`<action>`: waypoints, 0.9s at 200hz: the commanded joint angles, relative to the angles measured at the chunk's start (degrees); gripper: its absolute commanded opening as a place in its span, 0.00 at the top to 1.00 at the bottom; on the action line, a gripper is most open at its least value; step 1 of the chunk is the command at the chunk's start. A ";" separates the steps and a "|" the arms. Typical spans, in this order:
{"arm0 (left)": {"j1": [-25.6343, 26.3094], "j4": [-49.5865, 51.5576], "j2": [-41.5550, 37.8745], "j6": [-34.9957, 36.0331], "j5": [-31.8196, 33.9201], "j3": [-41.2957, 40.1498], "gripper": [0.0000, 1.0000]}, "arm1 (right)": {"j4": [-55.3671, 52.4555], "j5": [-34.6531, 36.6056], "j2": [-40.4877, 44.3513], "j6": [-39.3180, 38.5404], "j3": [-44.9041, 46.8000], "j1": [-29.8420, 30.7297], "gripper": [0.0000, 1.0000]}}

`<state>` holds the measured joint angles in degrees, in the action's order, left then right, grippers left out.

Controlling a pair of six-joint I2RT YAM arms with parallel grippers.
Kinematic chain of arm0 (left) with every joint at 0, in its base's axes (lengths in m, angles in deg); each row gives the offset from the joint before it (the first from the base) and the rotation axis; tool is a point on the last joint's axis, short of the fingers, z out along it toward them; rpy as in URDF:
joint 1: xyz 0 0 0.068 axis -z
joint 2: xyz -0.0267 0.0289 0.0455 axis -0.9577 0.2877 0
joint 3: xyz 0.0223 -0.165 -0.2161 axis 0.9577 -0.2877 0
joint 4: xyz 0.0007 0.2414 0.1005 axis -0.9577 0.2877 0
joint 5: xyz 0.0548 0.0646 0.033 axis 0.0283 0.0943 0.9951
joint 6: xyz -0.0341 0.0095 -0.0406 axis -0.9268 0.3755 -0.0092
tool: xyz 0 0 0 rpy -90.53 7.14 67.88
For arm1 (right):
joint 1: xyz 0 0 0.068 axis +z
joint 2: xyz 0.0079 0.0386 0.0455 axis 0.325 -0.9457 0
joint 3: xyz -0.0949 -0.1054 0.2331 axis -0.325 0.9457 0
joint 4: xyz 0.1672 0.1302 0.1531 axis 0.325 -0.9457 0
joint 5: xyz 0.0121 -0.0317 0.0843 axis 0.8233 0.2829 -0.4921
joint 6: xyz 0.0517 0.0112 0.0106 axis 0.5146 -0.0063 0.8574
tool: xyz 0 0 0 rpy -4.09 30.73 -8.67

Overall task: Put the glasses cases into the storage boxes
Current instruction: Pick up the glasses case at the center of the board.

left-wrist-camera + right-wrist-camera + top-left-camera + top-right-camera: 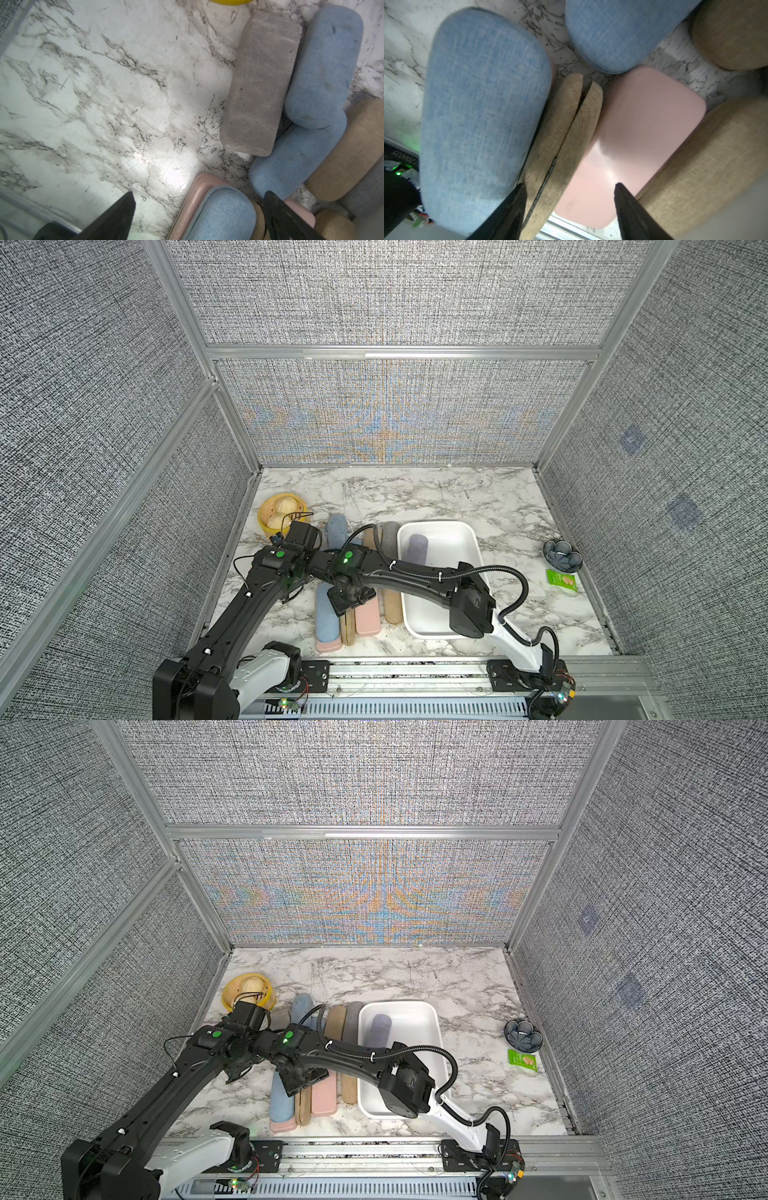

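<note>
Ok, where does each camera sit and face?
Top views: high at the robot's end, facing down-forward: left arm, right arm, white tray.
Left wrist: looks down past open left gripper at marble table, grey case.
Right wrist: close over pink case, right gripper at frame edge.
Shared: both wrist views show the same light blue case.

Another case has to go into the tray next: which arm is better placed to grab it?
Right. The right end effector sits low over the near cases, open, straddling the tan case and pink case, nearer the tray. The left end effector hangs open, partly over bare table, beside the grey case.
</note>
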<state>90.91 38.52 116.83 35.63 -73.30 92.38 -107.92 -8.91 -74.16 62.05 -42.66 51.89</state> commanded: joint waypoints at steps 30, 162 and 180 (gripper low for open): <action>-3.00 0.37 -2.09 -4.80 -1.20 -1.70 0.03 | 6.57 -0.36 5.36 -0.88 6.76 0.53 0.28; -11.58 6.29 2.91 8.94 5.49 6.65 0.08 | -0.32 -2.02 -1.41 1.32 -0.17 -0.44 0.29; -11.59 5.70 2.16 8.24 3.35 5.58 0.08 | -0.54 -0.77 -0.08 1.90 1.37 -0.63 0.35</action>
<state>79.50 44.57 119.76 44.72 -66.50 98.92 -105.98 -12.13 -74.33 62.38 -42.60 51.30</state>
